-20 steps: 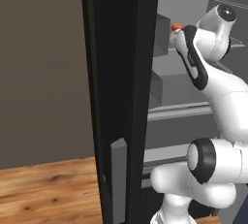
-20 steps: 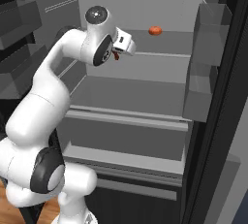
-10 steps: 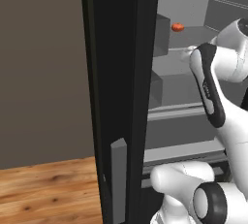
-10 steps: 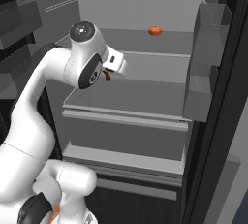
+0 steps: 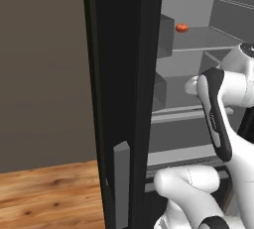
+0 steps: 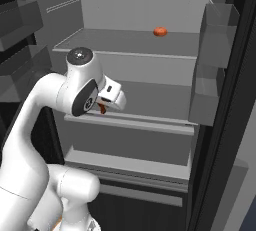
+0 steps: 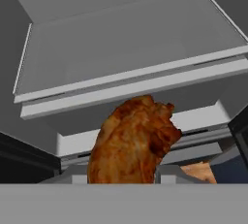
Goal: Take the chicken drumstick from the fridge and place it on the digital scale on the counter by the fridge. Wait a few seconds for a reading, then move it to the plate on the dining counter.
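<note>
The chicken drumstick [image 7: 133, 143], a glossy reddish-brown lump, sits close before the camera in the hand view and covers the fingertips. In the right base view a bit of the drumstick [image 6: 102, 108] hangs under my gripper [image 6: 107, 105], which is shut on it. The hand hovers in front of the middle shelf [image 6: 150, 102] of the open fridge [image 6: 145, 5]. Above and behind the drumstick the hand view takes in pale grey fridge shelves [image 7: 121, 48]. In the left base view my white arm [image 5: 218, 109] stands before the fridge interior.
A small orange-red round item [image 6: 160, 31] lies at the back of the upper shelf, also seen as the orange-red item [image 5: 182, 27]. The black fridge door [image 5: 124, 74] with its grey bar handle [image 5: 121, 183] stands open at my left. Door bins [image 6: 215, 40] line the right side.
The hand has come down from the level of the upper shelf to the middle shelf and drawn back toward me, with the drumstick still in its grip.
</note>
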You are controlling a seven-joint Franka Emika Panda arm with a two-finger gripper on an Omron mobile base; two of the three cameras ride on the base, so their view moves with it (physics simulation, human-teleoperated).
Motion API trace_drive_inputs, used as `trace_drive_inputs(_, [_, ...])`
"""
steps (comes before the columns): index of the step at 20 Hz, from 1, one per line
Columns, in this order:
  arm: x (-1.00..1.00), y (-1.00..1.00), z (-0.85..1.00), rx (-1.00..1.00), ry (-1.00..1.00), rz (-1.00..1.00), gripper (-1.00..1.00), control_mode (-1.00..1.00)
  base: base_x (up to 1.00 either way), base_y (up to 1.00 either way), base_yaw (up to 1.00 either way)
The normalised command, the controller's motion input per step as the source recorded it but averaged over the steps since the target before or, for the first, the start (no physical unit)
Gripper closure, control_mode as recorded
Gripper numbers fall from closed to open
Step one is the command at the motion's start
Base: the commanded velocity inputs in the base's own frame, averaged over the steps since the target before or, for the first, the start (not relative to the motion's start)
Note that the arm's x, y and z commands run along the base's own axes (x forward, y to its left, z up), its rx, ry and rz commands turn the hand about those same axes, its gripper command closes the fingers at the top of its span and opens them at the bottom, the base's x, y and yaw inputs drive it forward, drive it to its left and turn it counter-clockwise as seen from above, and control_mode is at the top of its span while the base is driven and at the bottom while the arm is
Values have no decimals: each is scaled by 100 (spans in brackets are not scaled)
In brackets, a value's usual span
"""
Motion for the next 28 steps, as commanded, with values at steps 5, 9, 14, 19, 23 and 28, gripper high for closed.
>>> trace_drive_inputs(5, [0, 22, -51, 0, 13, 4, 100, -100, 0, 0, 0])
trace_drive_inputs(9, [-3, 6, -23, 0, 8, 2, 100, -100, 0, 0, 0])
trace_drive_inputs(14, [0, 0, 0, 0, 0, 0, 100, 100, -88, 0, 0])
trace_drive_inputs(19, [0, 0, 0, 0, 0, 0, 100, 100, -100, 0, 0])
trace_drive_inputs(23, [0, 0, 0, 0, 0, 0, 100, 100, -100, 6, 15])
trace_drive_inputs(28, [0, 0, 0, 0, 0, 0, 100, 100, -99, 22, 65])
